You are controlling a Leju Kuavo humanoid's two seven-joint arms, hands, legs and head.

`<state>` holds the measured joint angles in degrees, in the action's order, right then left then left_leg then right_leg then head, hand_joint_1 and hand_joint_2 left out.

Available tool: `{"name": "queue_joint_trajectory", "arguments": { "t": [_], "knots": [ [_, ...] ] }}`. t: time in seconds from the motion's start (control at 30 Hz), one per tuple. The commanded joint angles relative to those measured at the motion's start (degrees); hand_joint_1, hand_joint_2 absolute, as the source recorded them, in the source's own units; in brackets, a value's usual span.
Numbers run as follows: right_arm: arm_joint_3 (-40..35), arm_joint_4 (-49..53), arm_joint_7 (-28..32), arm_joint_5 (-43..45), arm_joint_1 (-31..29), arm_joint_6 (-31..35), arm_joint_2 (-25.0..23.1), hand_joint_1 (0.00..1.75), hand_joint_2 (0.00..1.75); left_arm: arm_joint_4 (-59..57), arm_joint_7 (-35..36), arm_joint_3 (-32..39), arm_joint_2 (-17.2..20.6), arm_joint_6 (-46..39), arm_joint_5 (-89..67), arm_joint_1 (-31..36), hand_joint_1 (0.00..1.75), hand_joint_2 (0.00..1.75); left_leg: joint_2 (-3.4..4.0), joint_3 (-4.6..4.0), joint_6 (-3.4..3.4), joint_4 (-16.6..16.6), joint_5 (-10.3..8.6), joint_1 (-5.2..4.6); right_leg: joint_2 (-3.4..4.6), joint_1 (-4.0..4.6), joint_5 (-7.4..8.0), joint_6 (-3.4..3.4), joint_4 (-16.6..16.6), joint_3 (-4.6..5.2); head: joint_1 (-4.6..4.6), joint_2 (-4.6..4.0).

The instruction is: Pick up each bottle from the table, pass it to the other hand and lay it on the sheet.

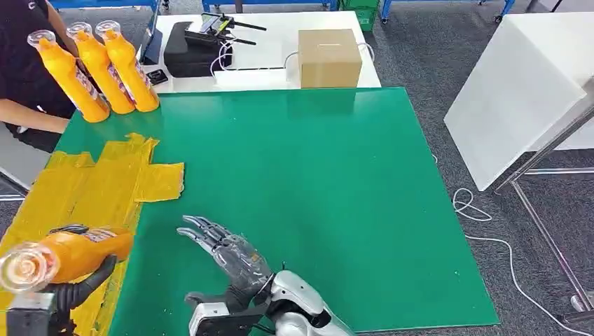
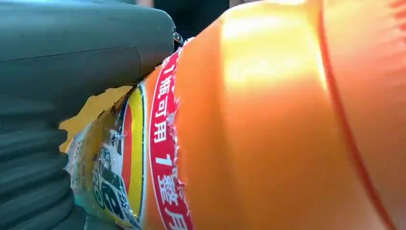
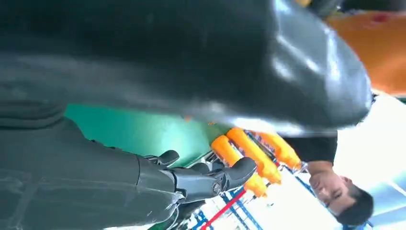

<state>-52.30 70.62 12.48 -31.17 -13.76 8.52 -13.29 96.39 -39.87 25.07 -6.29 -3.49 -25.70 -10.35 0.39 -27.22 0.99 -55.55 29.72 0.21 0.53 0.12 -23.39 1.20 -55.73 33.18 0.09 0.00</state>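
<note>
An orange bottle (image 1: pixel 66 253) with a clear cap lies tilted in my left hand (image 1: pixel 73 290) at the near left, above the yellow sheet (image 1: pixel 84 189). Its torn label and orange body (image 2: pixel 268 124) press against my thumb in the left wrist view. My right hand (image 1: pixel 224 248) hovers over the green table (image 1: pixel 315 182) beside it, fingers spread and holding nothing; its fingers (image 3: pixel 206 177) show apart. Three more orange bottles (image 1: pixel 101 66) stand upright at the far left corner of the table, also the bottles (image 3: pixel 253 155) in the right wrist view.
A person (image 1: pixel 24 63) sits at the far left behind the standing bottles. A cardboard box (image 1: pixel 329 56) and black devices (image 1: pixel 199 45) rest on a white table beyond the green one. A white panel (image 1: pixel 518 91) and cables lie to the right.
</note>
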Motion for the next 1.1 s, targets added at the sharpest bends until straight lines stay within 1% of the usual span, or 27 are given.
{"name": "queue_joint_trajectory", "arguments": {
  "t": [0.03,0.07,0.2,0.23,0.3,0.37,0.4,0.43,0.5,0.53,0.57,0.63,0.77,0.8,1.07,1.1],
  "knots": [
    [0.8,2.1,-0.3,0.2,-0.3,0.0,3.2,0.0,0.0,-5.9,0.8,1.3,1.3,-15.4,-15.9,1.7,1.75,1.75,-0.1,0.1,-0.02,0.1,-0.03,0.0,-0.11,-0.01,0.0,0.03,0.1,-0.11,0.02,0.0],
    [0.8,2.1,-0.3,0.2,-0.3,0.0,3.2,0.0,0.0,-5.9,0.8,1.3,1.3,-15.4,-15.9,1.7,1.75,1.75,-0.18,0.29,-0.06,0.2,-0.02,0.07,-0.19,0.07,-0.02,0.04,0.2,-0.34,0.0,0.0],
    [0.8,2.1,-0.3,0.2,-0.3,0.0,3.2,0.0,0.0,-5.9,0.8,1.3,1.3,-15.4,-15.9,1.7,1.75,1.75,-0.06,0.1,-0.02,0.1,-0.01,0.01,-0.07,0.02,0.0,0.03,0.1,-0.11,0.0,0.0],
    [0.6,2.1,-0.3,0.5,-0.5,0.0,3.3,0.0,0.0,-6.1,2.1,0.7,1.4,-19.7,-20.6,1.5,1.75,1.75,-0.1,0.17,-0.03,0.1,-0.01,0.03,-0.11,0.03,-0.01,0.04,0.1,-0.2,0.0,0.0],
    [0.1,2.3,-0.4,1.4,-1.0,0.1,3.8,0.0,0.0,-8.7,8.2,-0.6,2.4,-27.3,-33.6,1.6,1.75,1.75,-0.12,0.23,-0.04,0.1,0.01,0.07,-0.14,0.06,-0.02,0.05,0.2,-0.28,0.0,0.0],
    [-0.5,2.5,-0.5,2.5,-1.6,-0.1,4.2,0.0,0.0,-13.1,14.1,-2.8,4.6,-31.2,-42.3,2.0,1.75,1.75,-0.15,0.27,-0.04,0.2,0.0,0.07,-0.17,0.06,-0.02,0.05,0.2,-0.33,0.02,0.0],
    [-0.7,2.5,-0.5,2.8,-1.9,-0.2,4.3,0.0,0.0,-15.0,16.4,-3.8,5.6,-32.3,-45.1,2.2,1.75,1.75,-0.1,0.18,-0.02,0.2,-0.04,-0.02,-0.12,-0.02,0.0,0.03,0.1,-0.19,0.0,0.0],
    [-0.9,2.4,-0.6,3.2,-2.3,-0.3,4.3,0.0,0.0,-18.0,20.3,-4.3,6.6,-33.0,-50.9,2.9,1.75,1.75,-0.14,0.21,-0.03,0.2,-0.06,-0.02,-0.15,-0.02,0.0,0.03,0.1,-0.22,0.02,0.0],
    [-1.3,2.3,-0.8,3.6,-2.7,-0.5,4.2,0.0,0.0,-22.5,25.1,-5.6,7.9,-32.7,-56.6,4.2,1.75,1.75,-0.17,0.29,-0.06,0.2,-0.07,0.02,-0.19,0.02,0.01,0.02,0.2,-0.32,0.02,0.0],
    [-1.3,2.3,-0.9,3.7,-2.8,-0.5,4.2,0.0,0.0,-24.5,25.6,-6.0,8.5,-31.9,-56.8,4.8,1.75,1.75,-0.17,0.21,-0.05,0.2,-0.08,-0.02,-0.19,-0.01,0.01,0.02,0.1,-0.23,0.0,0.0],
    [-1.5,2.3,-0.9,3.8,-2.9,-0.6,4.2,0.0,0.0,-27.1,27.7,-6.5,9.4,-31.6,-59.3,5.7,1.75,1.75,-0.23,0.27,-0.07,0.2,-0.1,0.01,-0.25,0.01,0.02,0.02,0.2,-0.31,0.0,0.0],
    [-1.7,2.4,-1.1,4.1,-2.9,-0.7,4.3,0.0,0.0,-30.5,29.1,-7.9,10.8,-30.6,-60.2,6.3,1.75,1.75,-0.19,0.2,-0.05,0.2,-0.09,-0.02,-0.21,-0.02,0.01,0.02,0.1,-0.23,0.0,0.0],
    [-1.9,2.6,-1.3,4.4,-3.2,-1.0,4.5,0.0,0.0,-33.1,32.6,-10.2,12.5,-29.2,-63.7,6.5,1.75,1.75,-0.16,0.31,-0.06,0.2,-0.03,0.05,-0.18,0.06,-0.02,0.04,0.2,-0.34,0.02,0.0],
    [-1.9,2.6,-1.3,4.4,-3.2,-1.1,4.5,0.0,0.0,-33.4,32.8,-10.4,12.7,-29.1,-63.9,6.5,1.75,1.75,-0.1,0.2,-0.04,0.1,-0.03,0.02,-0.11,0.03,-0.01,0.03,0.1,-0.21,0.0,0.0],
    [-2.1,2.2,-1.4,4.5,-3.3,-1.3,4.3,0.0,0.0,-34.1,33.2,-11.2,13.2,-28.5,-63.9,7.0,1.75,1.75,-0.07,0.25,-0.09,0.2,-0.07,0.06,-0.03,0.02,0.09,0.0,0.2,-0.34,0.0,0.0],
    [-2.1,2.2,-1.4,4.5,-3.3,-1.3,4.3,0.0,0.0,-34.1,33.2,-11.2,13.2,-28.5,-63.9,7.0,1.75,1.75,-0.07,0.17,-0.05,0.1,-0.04,-0.03,-0.03,-0.07,0.04,0.0,0.0,-0.23,0.0,0.0]
  ]
}}
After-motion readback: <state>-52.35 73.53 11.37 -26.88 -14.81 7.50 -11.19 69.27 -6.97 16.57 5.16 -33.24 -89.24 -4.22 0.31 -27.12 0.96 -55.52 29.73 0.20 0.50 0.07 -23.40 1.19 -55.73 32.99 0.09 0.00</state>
